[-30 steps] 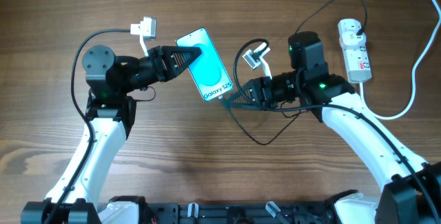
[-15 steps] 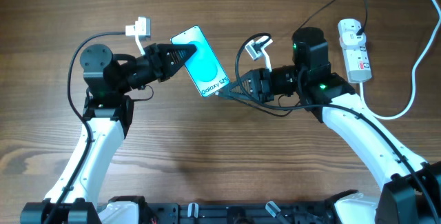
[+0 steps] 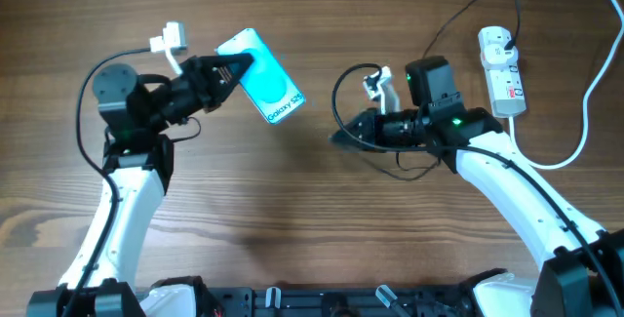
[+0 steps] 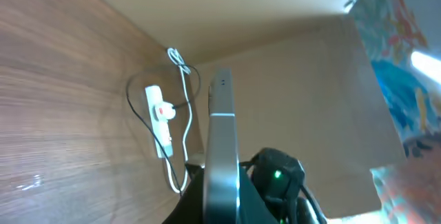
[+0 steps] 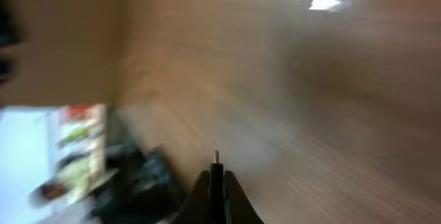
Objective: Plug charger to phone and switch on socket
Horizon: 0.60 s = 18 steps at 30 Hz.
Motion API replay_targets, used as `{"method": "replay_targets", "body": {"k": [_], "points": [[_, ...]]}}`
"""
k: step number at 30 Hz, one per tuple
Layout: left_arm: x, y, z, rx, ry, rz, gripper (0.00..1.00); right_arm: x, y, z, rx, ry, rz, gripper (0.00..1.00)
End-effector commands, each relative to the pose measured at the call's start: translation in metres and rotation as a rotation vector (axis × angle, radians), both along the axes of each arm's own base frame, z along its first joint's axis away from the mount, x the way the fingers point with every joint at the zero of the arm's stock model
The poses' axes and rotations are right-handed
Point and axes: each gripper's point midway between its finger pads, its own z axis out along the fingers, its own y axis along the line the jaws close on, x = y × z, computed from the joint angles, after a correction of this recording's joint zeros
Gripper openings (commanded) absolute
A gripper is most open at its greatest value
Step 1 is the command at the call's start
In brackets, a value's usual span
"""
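Your left claw point(image 3: 231, 68) grips the phone point(image 3: 268, 90); your right claw point(image 3: 340, 138) pinches the charger plug point(image 5: 216, 171), apart from the phone.

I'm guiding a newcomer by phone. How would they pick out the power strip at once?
From overhead, go to the upper right corner of the wooden table. There lies the power strip, a white oblong with small red markings. Only it trails a thick white cord; the phone is turquoise.

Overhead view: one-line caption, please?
Left end effector holds the phone; right end effector holds the charger plug, a gap between them.
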Motion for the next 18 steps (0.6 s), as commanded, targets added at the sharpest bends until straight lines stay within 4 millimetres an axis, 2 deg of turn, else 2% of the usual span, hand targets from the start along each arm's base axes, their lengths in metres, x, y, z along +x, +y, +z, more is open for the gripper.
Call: {"method": "replay_targets", "body": {"k": [1, 3, 5, 8, 9, 11, 14, 18], "points": [[0.001, 0.003, 0.0, -0.004, 0.017, 0.01, 0.04, 0.04, -0.057, -0.038, -0.387, -0.128, -0.23, 0.05], [0.001, 0.003, -0.003, -0.002, 0.033, 0.01, 0.04, 0.054, -0.079, -0.047, -0.566, -0.205, -0.317, 0.05], [0.001, 0.003, -0.003, -0.003, 0.033, 0.01, 0.04, 0.057, -0.074, -0.059, -0.672, -0.272, -0.284, 0.05], [0.0, 0.003, -0.003, -0.003, 0.033, 0.005, 0.04, 0.049, -0.055, -0.102, -0.785, -0.259, -0.204, 0.04], [0.0, 0.003, -0.003, -0.003, 0.034, 0.005, 0.04, 0.046, -0.057, -0.12, -0.83, -0.223, -0.221, 0.05], [0.0, 0.003, -0.003, -0.003, 0.033, 0.005, 0.04, 0.041, -0.061, -0.139, -0.861, -0.172, -0.222, 0.04], [0.0, 0.003, -0.003, -0.003, 0.033, 0.006, 0.04, 0.037, -0.063, -0.145, -0.876, -0.154, -0.212, 0.04], [0.003, 0.011, -0.003, -0.004, 0.033, 0.027, 0.04, 0.021, -0.07, -0.155, -0.914, -0.084, -0.171, 0.05]]}}
